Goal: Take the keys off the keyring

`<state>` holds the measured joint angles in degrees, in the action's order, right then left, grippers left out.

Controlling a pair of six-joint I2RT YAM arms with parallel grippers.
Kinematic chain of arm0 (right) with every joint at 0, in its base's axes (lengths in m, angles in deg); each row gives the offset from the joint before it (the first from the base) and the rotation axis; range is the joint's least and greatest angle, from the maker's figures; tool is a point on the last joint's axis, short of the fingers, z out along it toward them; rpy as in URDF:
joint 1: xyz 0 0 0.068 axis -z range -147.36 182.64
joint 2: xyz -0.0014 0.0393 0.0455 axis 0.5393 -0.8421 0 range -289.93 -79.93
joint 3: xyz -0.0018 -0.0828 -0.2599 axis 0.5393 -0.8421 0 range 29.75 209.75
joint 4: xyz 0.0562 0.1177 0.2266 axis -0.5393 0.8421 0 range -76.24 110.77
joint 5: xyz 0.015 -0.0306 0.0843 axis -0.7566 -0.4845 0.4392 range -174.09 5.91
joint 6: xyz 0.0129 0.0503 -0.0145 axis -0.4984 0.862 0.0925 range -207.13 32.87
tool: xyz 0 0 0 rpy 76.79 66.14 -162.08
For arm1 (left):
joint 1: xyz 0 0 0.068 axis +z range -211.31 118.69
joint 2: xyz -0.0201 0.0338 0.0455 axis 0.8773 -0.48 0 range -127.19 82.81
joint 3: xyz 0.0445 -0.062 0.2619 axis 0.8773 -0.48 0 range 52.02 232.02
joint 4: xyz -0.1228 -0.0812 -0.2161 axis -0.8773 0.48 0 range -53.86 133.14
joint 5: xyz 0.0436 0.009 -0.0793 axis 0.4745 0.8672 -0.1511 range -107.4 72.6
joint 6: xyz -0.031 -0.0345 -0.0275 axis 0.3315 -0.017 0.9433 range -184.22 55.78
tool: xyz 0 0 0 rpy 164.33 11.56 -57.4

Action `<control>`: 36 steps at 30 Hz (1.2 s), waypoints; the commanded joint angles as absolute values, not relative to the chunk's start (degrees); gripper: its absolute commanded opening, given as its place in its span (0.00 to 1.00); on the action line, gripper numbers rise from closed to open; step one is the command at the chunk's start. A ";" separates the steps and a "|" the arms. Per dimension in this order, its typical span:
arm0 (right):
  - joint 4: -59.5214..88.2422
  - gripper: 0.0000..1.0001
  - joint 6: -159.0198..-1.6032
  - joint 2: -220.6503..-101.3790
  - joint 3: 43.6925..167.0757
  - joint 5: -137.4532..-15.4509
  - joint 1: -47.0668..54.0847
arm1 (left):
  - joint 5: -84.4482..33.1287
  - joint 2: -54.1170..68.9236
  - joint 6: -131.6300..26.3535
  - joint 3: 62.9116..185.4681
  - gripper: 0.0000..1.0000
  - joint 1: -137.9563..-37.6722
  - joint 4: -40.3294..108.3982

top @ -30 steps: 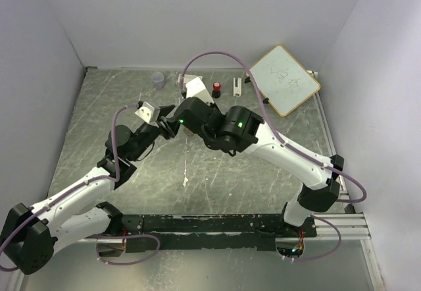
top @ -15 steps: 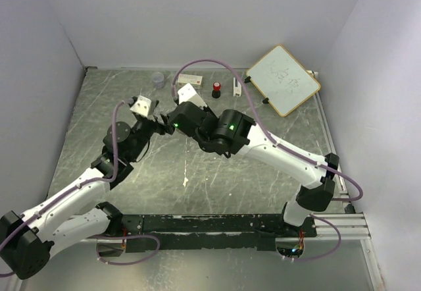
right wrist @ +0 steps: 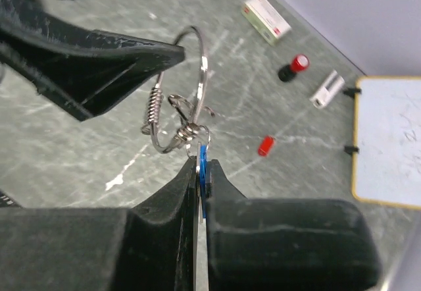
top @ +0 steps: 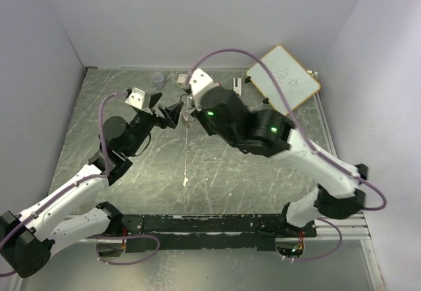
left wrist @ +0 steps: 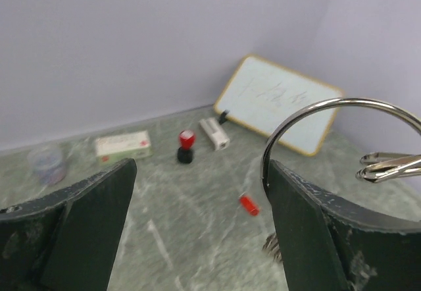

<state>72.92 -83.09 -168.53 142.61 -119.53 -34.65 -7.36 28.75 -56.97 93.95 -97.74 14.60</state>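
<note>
The silver keyring hangs in the air between my two grippers, with small silver pieces and a coil dangling from it. My right gripper is shut on the blue-headed key, which hangs from the ring. My left gripper is open wide, and the ring rests against the tip of its right finger. The red-headed key lies loose on the table, also seen in the left wrist view. In the top view the grippers meet at the ring.
A whiteboard leans at the back right. A black stamp with a red top, a white box, a small white block and a clear cup stand along the back wall.
Both grippers have moved together toward the back of the table, staying joined at the ring. The right arm's forearm has swung out to the right.
</note>
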 commanded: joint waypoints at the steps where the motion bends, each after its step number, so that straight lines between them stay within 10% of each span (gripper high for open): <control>1: 54.39 0.00 -89.04 -151.91 133.99 -110.43 -34.54 | -11.00 27.91 -55.98 90.56 0.85 -95.24 14.33; 11: 50.70 0.00 -90.73 -150.28 131.25 -113.63 -34.51 | -11.56 23.81 -53.20 89.53 0.15 -95.20 12.97; 16: 49.00 0.00 -91.18 -149.05 128.88 -114.16 -34.55 | -15.02 24.06 -52.75 87.14 0.46 -95.15 9.76; 36: 51.08 0.00 -91.62 -151.04 126.56 -106.76 -34.58 | -26.62 18.90 -47.38 85.54 0.39 -95.15 -14.47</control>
